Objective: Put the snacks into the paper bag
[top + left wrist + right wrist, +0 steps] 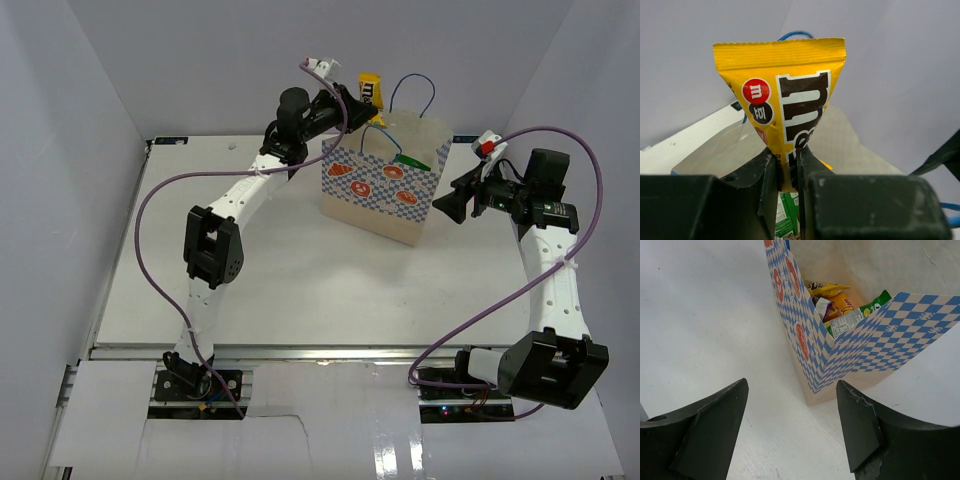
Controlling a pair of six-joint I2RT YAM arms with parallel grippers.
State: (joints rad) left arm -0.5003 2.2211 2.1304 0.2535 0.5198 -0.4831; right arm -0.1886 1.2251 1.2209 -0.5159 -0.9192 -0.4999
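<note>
Left gripper point(789, 167) clamped on a shiny yellow candy packet point(785, 95), raised over the upright tan checkered paper bag point(385, 185), seemingly above its far rim. Right gripper point(791, 390) fingers wide apart, empty, beside the bag. Several shiny snack packets point(837, 305) inside.

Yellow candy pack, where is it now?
In the top view, the yellow candy pack is pinched in the left jaws, above the paper bag's far rim.
</note>
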